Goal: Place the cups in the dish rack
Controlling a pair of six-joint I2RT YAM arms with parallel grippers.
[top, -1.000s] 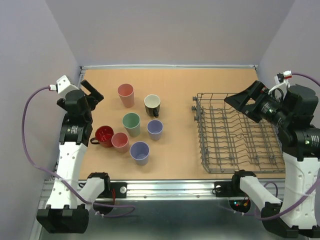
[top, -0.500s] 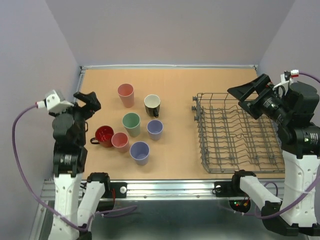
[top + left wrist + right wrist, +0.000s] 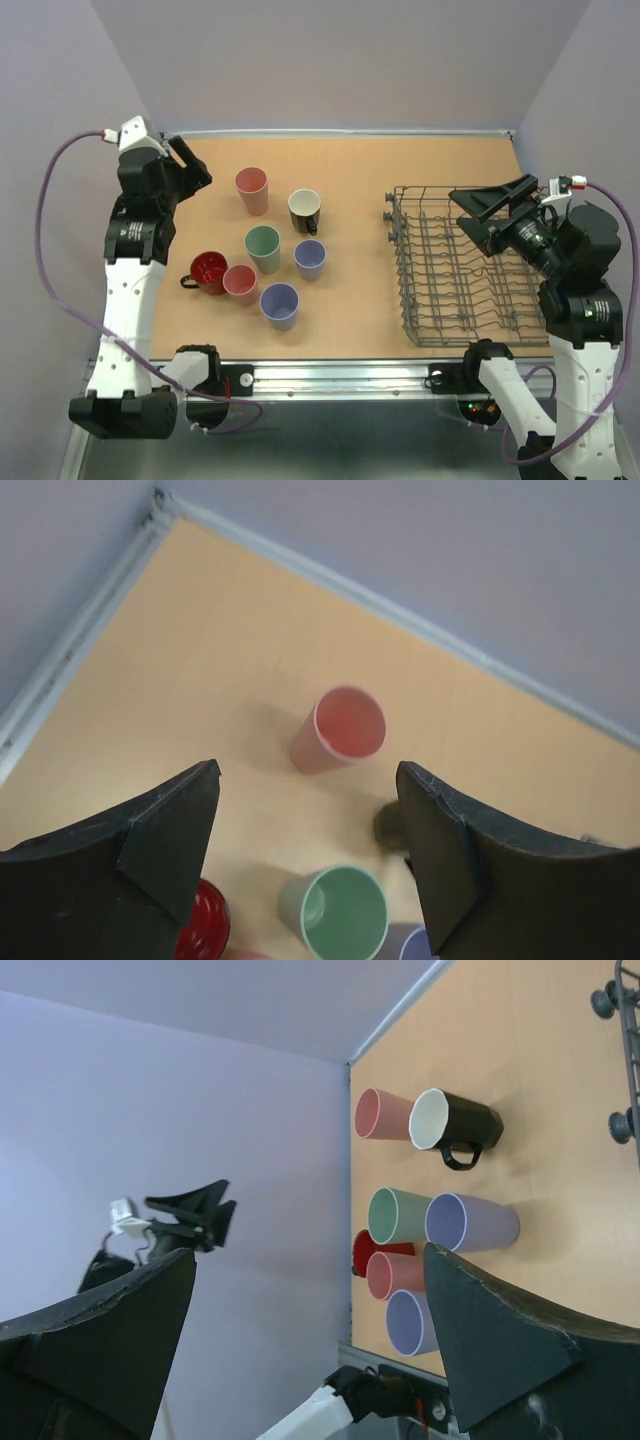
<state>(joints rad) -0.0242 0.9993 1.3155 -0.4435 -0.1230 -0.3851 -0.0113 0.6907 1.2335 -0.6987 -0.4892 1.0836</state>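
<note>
Seven cups stand upright on the left of the table: a pink tumbler point(image 3: 252, 190), a dark mug point(image 3: 304, 208), a green tumbler point(image 3: 264, 247), a lavender tumbler point(image 3: 309, 259), a red mug point(image 3: 209, 271), a second pink point(image 3: 240, 284) and a second lavender point(image 3: 280, 305). The grey wire dish rack point(image 3: 470, 265) sits on the right and holds no cups. My left gripper point(image 3: 190, 170) is open and empty above the far left corner, looking down at the pink tumbler point(image 3: 345, 730) and green tumbler point(image 3: 340, 912). My right gripper point(image 3: 490, 210) is open and empty above the rack.
The table point(image 3: 350, 165) ends at a raised rim along the far edge and the left wall. In the right wrist view the cup cluster shows beyond the rack's knobbed end point(image 3: 620, 1125), with the left arm point(image 3: 180, 1215) against the wall.
The left arm swung up and toward the far left corner. The right gripper stayed about where it was over the rack. The cups have not moved.
</note>
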